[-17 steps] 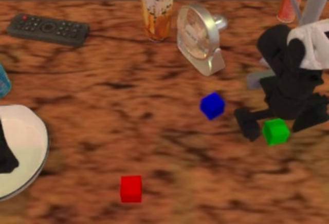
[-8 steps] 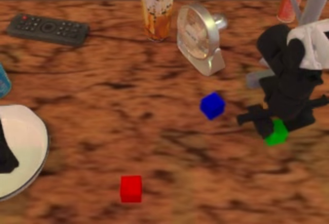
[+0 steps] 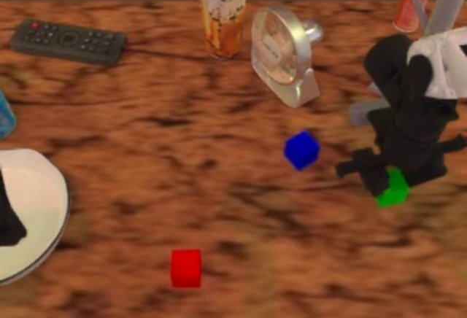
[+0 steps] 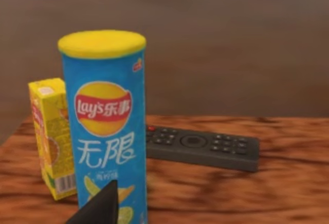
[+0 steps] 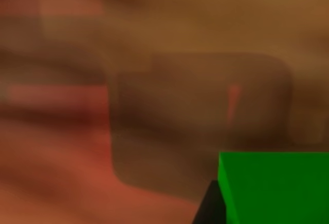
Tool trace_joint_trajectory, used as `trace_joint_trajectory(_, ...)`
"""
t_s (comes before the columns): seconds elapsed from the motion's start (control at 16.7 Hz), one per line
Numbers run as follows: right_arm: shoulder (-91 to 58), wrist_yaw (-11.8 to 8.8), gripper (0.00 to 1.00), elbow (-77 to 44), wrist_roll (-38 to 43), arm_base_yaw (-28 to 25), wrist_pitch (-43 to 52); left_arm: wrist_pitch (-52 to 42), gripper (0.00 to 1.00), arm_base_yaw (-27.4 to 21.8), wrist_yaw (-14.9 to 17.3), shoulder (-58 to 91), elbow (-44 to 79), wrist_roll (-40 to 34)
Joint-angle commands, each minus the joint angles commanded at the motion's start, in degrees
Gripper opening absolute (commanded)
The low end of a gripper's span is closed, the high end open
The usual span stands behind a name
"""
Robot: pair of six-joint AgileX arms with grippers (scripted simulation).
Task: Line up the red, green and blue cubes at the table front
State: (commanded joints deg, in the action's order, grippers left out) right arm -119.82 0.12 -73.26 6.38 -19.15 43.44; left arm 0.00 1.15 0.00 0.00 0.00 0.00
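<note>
The right gripper [image 3: 388, 181] is down at the table's [image 3: 219, 201] right side, about four o'clock from the table's centre, its dark fingers closed in around the green cube [image 3: 395, 189], which shows only partly beneath them; in the right wrist view the green cube [image 5: 275, 188] fills the near corner with a dark finger edge pressed against its side. The blue cube [image 3: 301, 150] sits near the centre, at nine o'clock from the green one and well apart from it. The red cube [image 3: 186, 268] rests toward the front, at seven o'clock from the blue cube. The left gripper [image 3: 9, 219] is parked over the white plate [image 3: 44, 208] at the table's left edge; whether its fingers are open I cannot tell. Along the far edge lie a remote [image 3: 68, 41], a drink cup [image 3: 222, 10] and a small fan [image 3: 283, 54].
</note>
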Motion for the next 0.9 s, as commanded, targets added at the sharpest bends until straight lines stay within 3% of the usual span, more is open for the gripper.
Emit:
trace_joint_trajectory(0.24, 1.45, 0.1, 0.0, -1.18, -0.03, 0.04, 1.42, 0.0, 1.0, 0.0, 0.0, 0.0, 0.0, 0.0)
trace_joint_trajectory(0.6, 6.44, 0.07, 0.0, -7.72, -0.12, -0.32, 13.56, 0.0, 1.0, 0.0, 0.0, 0.0, 0.0, 0.0)
trace_joint_trajectory(0.9, 7.14, 0.04, 0.0, -8.38, -0.09, -0.1, 14.64, 0.0, 1.0, 0.0, 0.0, 0.0, 0.0, 0.0)
